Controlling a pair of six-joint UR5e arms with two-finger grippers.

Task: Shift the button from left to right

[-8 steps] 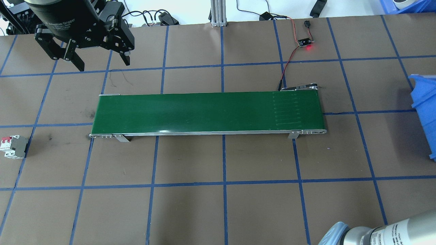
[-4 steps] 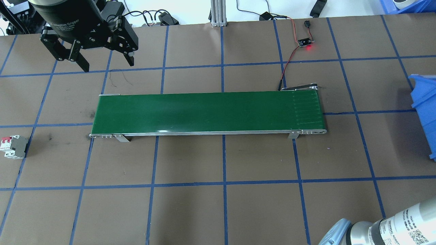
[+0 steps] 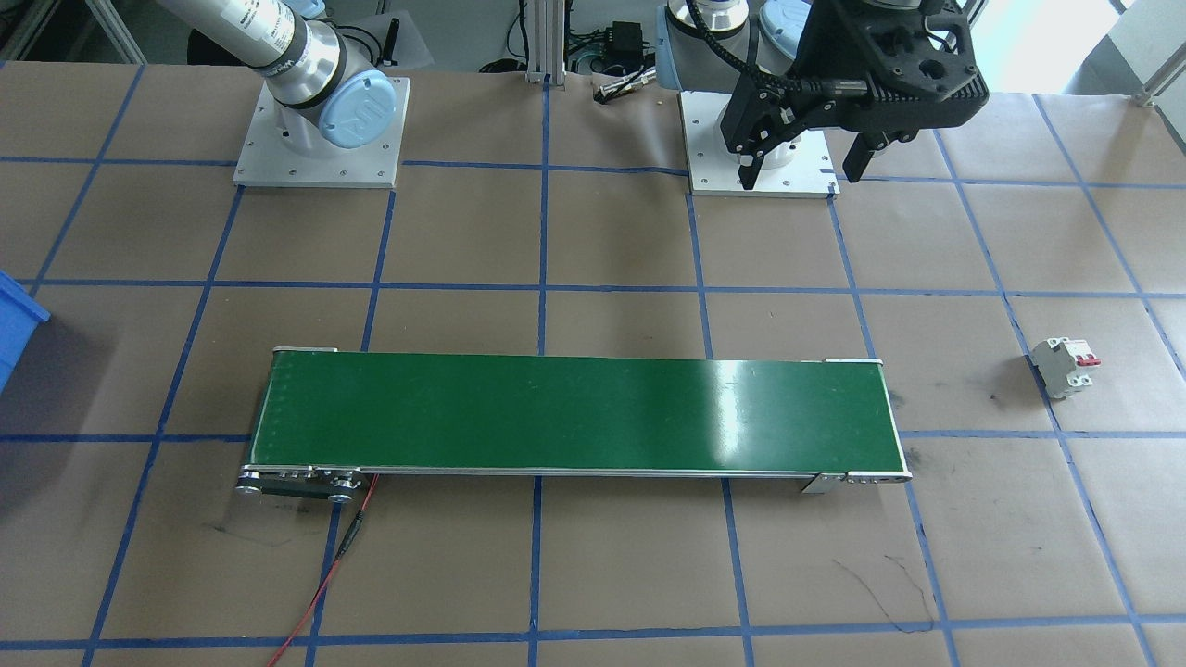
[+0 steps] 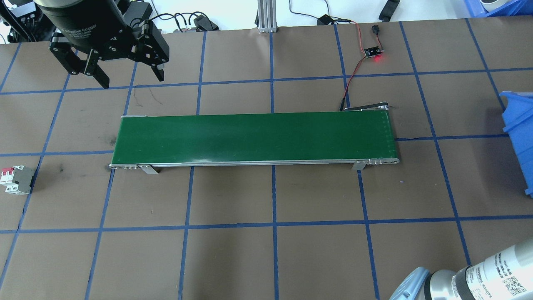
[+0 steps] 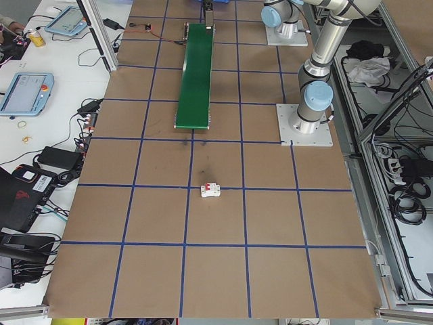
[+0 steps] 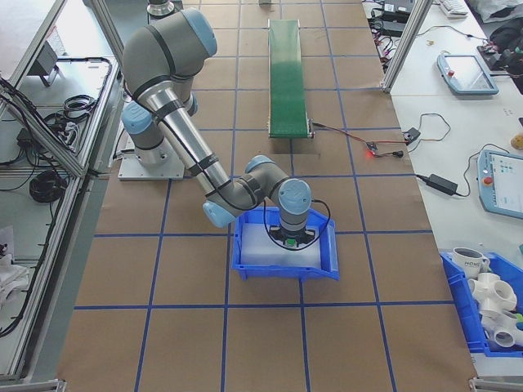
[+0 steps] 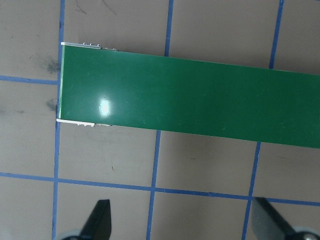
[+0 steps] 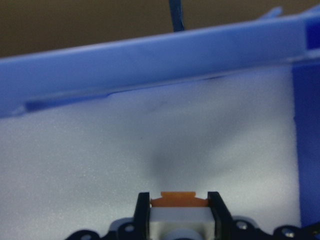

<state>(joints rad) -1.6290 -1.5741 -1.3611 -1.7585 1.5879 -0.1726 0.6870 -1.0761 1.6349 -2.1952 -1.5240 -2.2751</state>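
two arms on my screens. on my right wrist feed the right claw (image 8: 179,212) has its black fingers (image 8: 143,212) pressed against either side of the button (image 8: 178,216), white body with the orange-red base showing at the top edge, held just above the pale liner inside the blue bin (image 8: 150,60). the right-side camera shows that arm bent down into the same bin (image 6: 327,265), which sits on the brown worktop (image 6: 204,343) near the close end of the green conveyor belt (image 6: 288,77), a small patch of green visible under the wrist. over on the left, the left claw (image 4: 129,79) hangs in the air, wide open with nothing between its fingers, above the worktop beside the belt near its left end. its wrist camera looks straight down on that belt end (image 7: 190,95), both fingertips (image 7: 97,220) spread at the bottom corners of the picture. the white circuit breaker (image 4: 16,179) with red levers lies by itself on the left part of the worktop, well apart from the belt. a small board (image 4: 372,52) with a red light glows near the back edge, wired to the belt's right end.
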